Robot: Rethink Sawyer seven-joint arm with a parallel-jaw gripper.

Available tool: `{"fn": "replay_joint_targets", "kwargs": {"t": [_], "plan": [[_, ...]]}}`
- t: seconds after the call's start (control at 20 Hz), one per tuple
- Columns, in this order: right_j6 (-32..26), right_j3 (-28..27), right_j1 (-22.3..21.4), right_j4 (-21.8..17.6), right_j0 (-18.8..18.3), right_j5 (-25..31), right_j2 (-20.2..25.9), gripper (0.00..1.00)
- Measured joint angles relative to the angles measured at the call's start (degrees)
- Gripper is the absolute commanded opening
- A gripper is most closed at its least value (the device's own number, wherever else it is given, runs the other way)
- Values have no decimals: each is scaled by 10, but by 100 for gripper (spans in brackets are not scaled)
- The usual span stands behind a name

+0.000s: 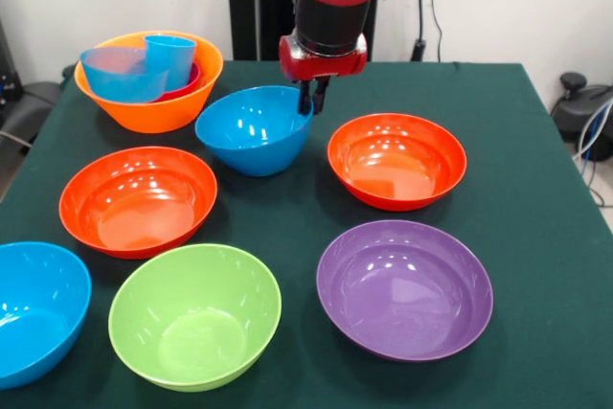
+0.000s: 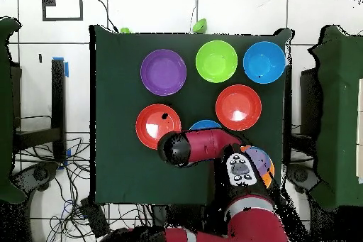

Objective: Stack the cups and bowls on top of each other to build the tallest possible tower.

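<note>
Readable text: none in either view.
Bowls and cups: plain glossy plastic, no labels or numbers to be seen.
Arm: no readable brand mark on its red and black shell.
Table: plain dark green cloth, no signs.

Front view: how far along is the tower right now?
Done: the orange bowl at the back already holds a red cup, a light-blue bowl and a light-blue tumbler. In hand: the tool grips the rim of the tilted blue bowl. Left: two red-orange bowls, the purple bowl, the lime green bowl and another blue bowl sit apart, unstacked.
</note>
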Motion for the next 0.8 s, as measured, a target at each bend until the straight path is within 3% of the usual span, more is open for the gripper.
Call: {"fn": "replay_joint_targets", "kwargs": {"t": [0.45,0.8], "plan": [[0,1,-35,4,2,21,19,0],[0,1,-69,4,3,91,27,0]]}}
